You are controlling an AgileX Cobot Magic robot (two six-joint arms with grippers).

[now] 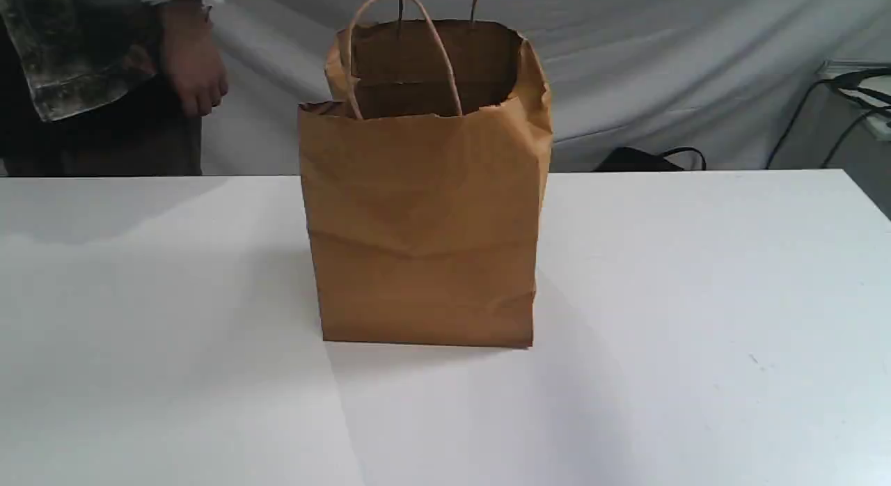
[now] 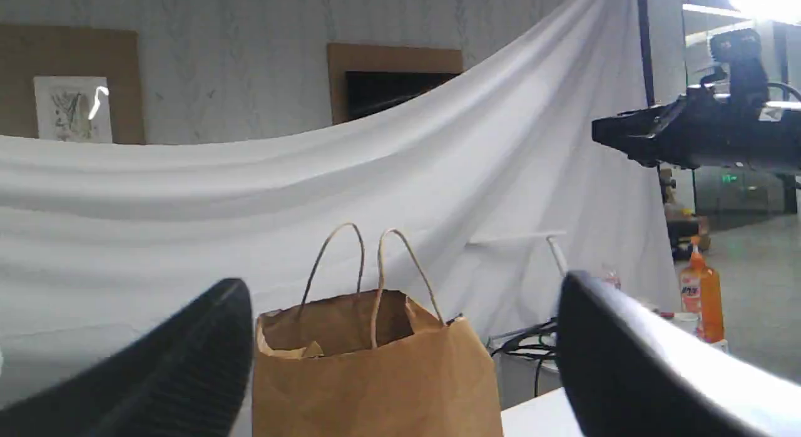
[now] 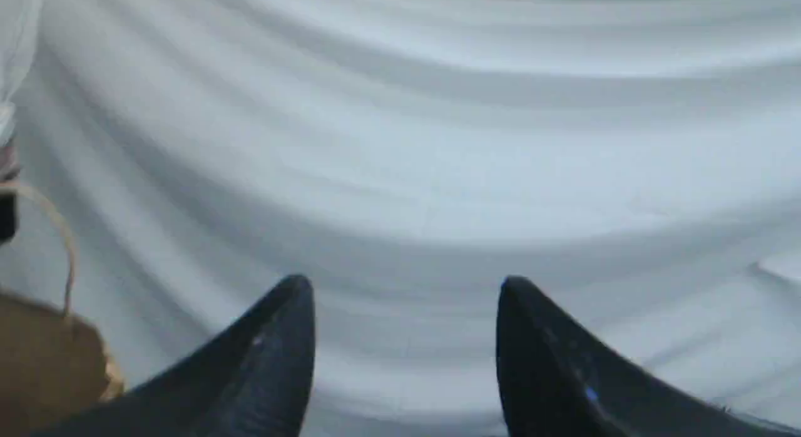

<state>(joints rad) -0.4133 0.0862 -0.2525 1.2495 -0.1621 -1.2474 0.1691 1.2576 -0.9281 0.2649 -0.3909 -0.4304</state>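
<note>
Paper bag [image 1: 424, 242] upright, mouth open

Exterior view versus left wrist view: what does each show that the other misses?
Only the exterior view: the base of the paper bag on the white table, and a person's hand beyond the far edge; no gripper appears. Only the left wrist view: the left gripper, fingers wide apart and empty, an orange bottle and a framed picture. Both: the brown bag upright and open, before white cloth.
</note>
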